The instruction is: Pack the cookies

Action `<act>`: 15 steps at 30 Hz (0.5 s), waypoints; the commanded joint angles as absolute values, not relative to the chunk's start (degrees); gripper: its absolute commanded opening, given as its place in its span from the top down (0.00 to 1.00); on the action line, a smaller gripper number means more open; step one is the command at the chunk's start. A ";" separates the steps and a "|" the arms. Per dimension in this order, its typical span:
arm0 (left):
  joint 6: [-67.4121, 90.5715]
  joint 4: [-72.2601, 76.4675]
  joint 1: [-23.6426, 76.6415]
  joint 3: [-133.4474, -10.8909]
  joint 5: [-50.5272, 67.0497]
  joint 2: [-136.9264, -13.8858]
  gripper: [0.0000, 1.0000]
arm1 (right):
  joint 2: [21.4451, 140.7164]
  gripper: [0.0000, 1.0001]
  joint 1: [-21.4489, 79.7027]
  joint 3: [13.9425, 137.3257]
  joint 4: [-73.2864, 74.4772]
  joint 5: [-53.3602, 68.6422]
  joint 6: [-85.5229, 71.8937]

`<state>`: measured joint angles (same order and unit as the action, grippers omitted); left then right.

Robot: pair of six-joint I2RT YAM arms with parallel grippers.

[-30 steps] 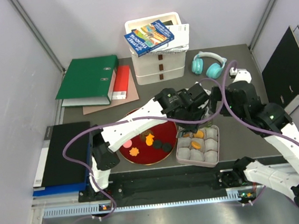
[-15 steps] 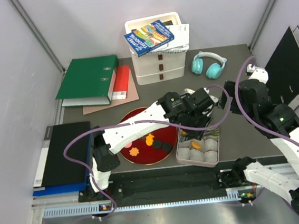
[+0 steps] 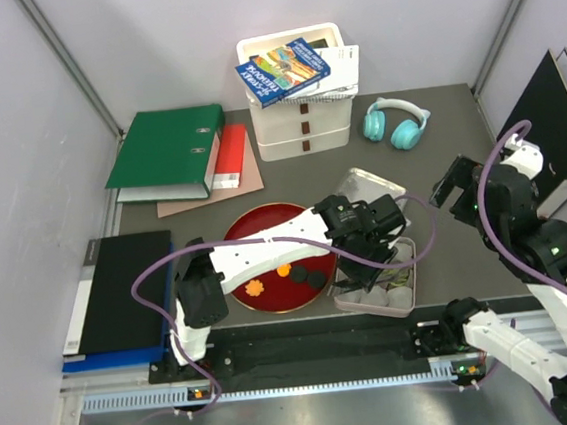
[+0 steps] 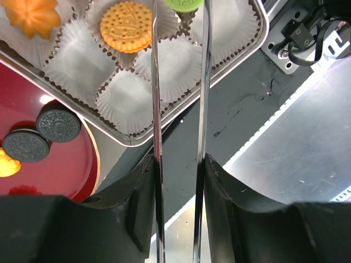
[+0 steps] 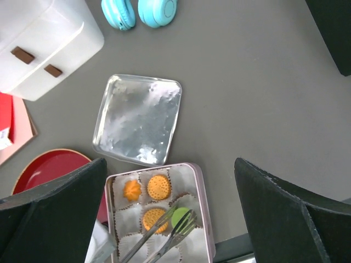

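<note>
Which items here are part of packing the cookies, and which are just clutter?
Job: cookies on the red plate and in the tin; green cookie in the tongs; silver lid.
Lying about: headphones; green binder; white drawers; books; black binder.

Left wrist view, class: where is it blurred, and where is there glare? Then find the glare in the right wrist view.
Left wrist view: the near fingers are soft, the cookies sharp; the metal ledge washes out to white. Right wrist view: the lid shows mottled glare.
</note>
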<state>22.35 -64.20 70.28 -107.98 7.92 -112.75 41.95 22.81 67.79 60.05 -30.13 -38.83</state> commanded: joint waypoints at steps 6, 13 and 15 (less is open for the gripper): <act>22.06 -59.94 70.40 -107.05 7.03 -108.02 0.63 | 41.57 0.01 22.32 67.15 57.39 -30.06 -39.90; 21.97 -58.89 70.40 -107.49 6.24 -107.84 0.62 | 42.10 0.01 22.32 67.76 56.87 -29.53 -38.85; 21.80 -58.62 70.40 -107.67 6.15 -107.75 0.61 | 42.45 0.01 22.32 68.03 56.78 -29.44 -38.50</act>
<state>22.35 -61.54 70.28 -107.13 6.74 -111.26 41.82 22.70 67.09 59.37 -29.65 -39.16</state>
